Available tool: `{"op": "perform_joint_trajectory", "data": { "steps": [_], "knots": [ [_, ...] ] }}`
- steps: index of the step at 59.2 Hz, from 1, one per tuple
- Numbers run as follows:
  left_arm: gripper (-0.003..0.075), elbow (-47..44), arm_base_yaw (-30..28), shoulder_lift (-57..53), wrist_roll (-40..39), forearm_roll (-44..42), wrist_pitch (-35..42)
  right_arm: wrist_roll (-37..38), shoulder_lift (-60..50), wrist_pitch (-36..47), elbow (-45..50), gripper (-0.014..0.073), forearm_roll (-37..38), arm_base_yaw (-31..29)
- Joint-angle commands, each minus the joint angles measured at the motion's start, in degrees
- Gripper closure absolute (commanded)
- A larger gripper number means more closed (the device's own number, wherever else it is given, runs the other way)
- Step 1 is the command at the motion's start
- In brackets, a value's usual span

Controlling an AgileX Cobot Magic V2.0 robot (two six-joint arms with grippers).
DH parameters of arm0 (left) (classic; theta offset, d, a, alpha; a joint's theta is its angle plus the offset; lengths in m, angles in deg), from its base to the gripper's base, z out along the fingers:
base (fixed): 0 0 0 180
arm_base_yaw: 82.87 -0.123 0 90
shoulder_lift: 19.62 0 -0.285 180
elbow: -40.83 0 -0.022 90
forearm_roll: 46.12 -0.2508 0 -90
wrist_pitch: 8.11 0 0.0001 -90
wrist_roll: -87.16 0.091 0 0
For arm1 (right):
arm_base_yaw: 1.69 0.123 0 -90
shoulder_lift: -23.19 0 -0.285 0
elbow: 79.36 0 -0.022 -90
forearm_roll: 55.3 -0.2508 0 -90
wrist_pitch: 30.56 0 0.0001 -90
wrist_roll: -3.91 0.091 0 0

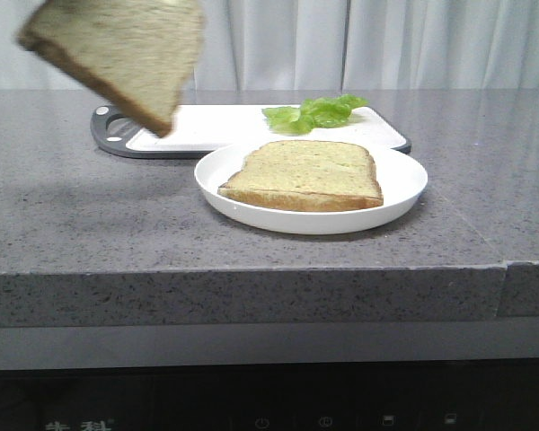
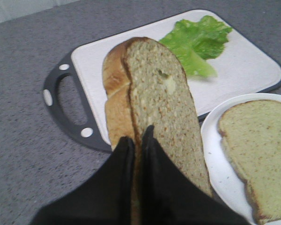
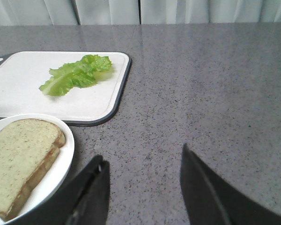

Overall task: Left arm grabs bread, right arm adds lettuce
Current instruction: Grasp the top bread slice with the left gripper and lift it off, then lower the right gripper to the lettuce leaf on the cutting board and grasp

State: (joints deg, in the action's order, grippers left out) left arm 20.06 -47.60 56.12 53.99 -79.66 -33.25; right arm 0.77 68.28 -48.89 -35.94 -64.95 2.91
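The left gripper (image 2: 136, 140) is pinching the bread (image 1: 117, 54), its two black fingers pressed against the near edge of the slice, one on each face, as the left wrist view is showing. In the front view the slice is hanging tilted in the air at the upper left, clear of the worktop (image 1: 90, 215), with its lower crust corner pointing down towards the handle end of the cutting board (image 1: 207, 130); the gripper itself is falling outside that view. The white board with its dark rim is lying at the far side of the worktop, handle to the left. The lettuce (image 1: 314, 112) is lying flat on the right part of the board, untouched and well apart from both grippers. Just in front of the board a white plate (image 1: 404, 189) is sitting, and a second bread slice (image 1: 304, 175) is lying flat on it, filling most of the plate's middle. The right gripper (image 3: 143, 187) is hovering over bare worktop to the right of the plate, its fingers spread wide with nothing between them; the right wrist view is showing grey speckled stone in the gap. The plate's rim is lying near the right gripper's one finger, but I cannot tell whether they are touching. A pale curtain (image 1: 386, 45) is hanging behind the worktop.
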Motion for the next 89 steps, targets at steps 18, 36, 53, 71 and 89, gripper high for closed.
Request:
{"op": "perform_joint_trajectory", "data": {
  "steps": [18, 36, 53, 71, 89],
  "knots": [
    [0.0741, -14.9, 0.2, -22.5, -9.1, -10.1, 6.8, -9.3, 28.8, 9.0, -19.8, 0.0084, 0.5, 3.8],
    [0.0741, -16.6, 0.2, -29.2, -9.4, -7.1, 6.4, -16.7, 54.1, 0.3, -44.6, 0.0037, 0.5, 8.9],
    [0.0741, -16.6, 0.2, -29.1, -9.4, -6.7, 6.4, -17.8, 72.8, -11.0, -66.6, 0.0037, 0.5, 10.0],
    [0.0741, -16.6, 0.2, -29.1, -9.4, -6.7, 6.4, -17.8, 80.6, -13.9, -75.8, 0.0052, 0.5, 10.0],
    [0.0741, -16.6, 0.2, -29.1, -9.4, -6.6, 6.4, -17.8, 81.1, -14.9, -76.2, 0.0623, 0.5, 10.0]
  ]
}}
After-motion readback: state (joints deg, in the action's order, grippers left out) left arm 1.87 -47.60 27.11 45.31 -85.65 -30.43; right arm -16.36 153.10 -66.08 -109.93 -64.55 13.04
